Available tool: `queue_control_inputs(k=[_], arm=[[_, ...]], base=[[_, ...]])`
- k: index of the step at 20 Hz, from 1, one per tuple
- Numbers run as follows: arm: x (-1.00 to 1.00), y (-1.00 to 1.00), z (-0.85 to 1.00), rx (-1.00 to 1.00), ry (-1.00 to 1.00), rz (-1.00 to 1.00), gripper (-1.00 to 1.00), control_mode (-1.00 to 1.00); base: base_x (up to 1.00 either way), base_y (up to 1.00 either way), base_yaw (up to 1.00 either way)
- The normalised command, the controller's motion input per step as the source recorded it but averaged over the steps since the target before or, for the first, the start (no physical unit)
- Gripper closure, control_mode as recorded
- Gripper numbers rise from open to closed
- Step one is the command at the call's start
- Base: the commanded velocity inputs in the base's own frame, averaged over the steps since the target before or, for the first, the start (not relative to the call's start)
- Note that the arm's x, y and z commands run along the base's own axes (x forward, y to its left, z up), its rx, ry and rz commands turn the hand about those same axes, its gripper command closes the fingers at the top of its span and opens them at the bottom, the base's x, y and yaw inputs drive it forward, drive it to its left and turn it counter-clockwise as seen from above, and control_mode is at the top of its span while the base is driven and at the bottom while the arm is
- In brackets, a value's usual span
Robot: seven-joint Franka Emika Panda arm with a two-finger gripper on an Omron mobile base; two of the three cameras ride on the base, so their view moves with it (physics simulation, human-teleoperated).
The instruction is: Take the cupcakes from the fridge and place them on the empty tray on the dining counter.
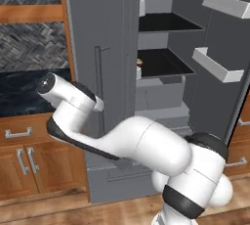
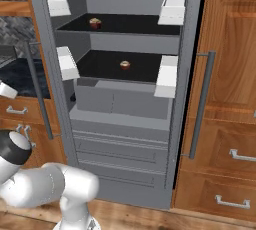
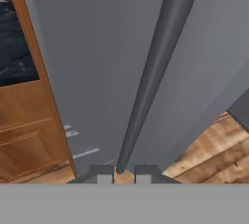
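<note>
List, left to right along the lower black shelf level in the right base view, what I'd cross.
Long grey bar handle of the left fridge door → white door bin on the left → small tan-topped cupcake on the lower black shelf → white door bin on the right → grey bar handle of the right door → wooden cabinet front.

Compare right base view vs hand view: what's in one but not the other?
Right base view alone: the fridge interior with two cupcakes, one on the upper shelf and one on the lower shelf, plus white door bins and lower drawers. Hand view alone: the open gripper at the foot of a bar handle. Both share the grey fridge door and wooden cabinets.
</note>
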Motion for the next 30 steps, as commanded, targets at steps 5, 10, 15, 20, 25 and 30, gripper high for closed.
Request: queue_control_inputs(k=[5, 10, 15, 20, 25, 30], arm=[[-1.00, -0.47, 0.46, 0.00, -0.13, -0.07, -1.00, -1.00], [-0.99, -0.99, 0.37, 0.00, -0.31, -0.03, -1.00, -1.00], [-0.75, -1.00, 0.15, 0.05, -0.20, 0.00, -1.00, -1.00], [-0.37, -1.00, 0.17, 0.03, 0.00, 0.09, -1.00, -1.00], [-0.20, -0.98, 0.14, 0.00, 0.00, 0.21, -1.00, -1.00], [-0.12, -0.92, 0.00, 0.00, 0.03, 0.34, -1.00, -1.00]], base=[[0.00, 0.00, 0.00], [0.00, 0.00, 0.00], [0.00, 0.00, 0.00], [0.00, 0.00, 0.00], [0.00, 0.00, 0.00], [0.00, 0.00, 0.00]])
